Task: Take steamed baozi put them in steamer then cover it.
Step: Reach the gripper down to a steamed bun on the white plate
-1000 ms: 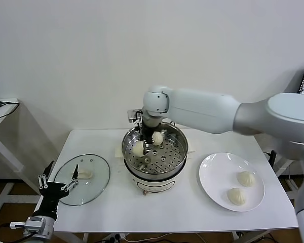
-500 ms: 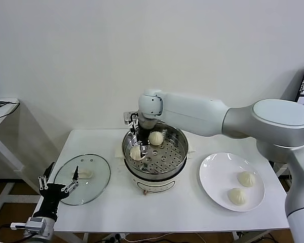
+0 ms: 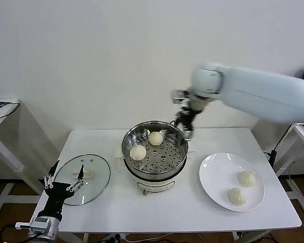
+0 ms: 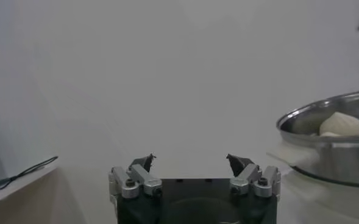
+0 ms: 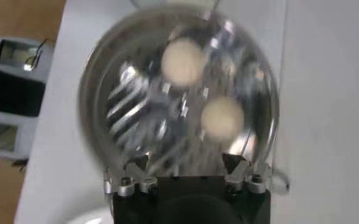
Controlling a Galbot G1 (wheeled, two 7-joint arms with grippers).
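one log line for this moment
right hand: open, above steamer rear rim | left hand: open, idle | baozi: two in steamer, two on plate

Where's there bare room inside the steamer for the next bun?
The steamer's perforated floor is bare on its front and right side, toward the plate. The back-left is crowded: two baozi sit there. The right gripper hangs open above the back-right rim.

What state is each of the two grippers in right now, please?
Left gripper: open, empty, held well above the table near the round glass lid.
Right gripper: open, empty, raised above the shiny round stainless-steel steamer.
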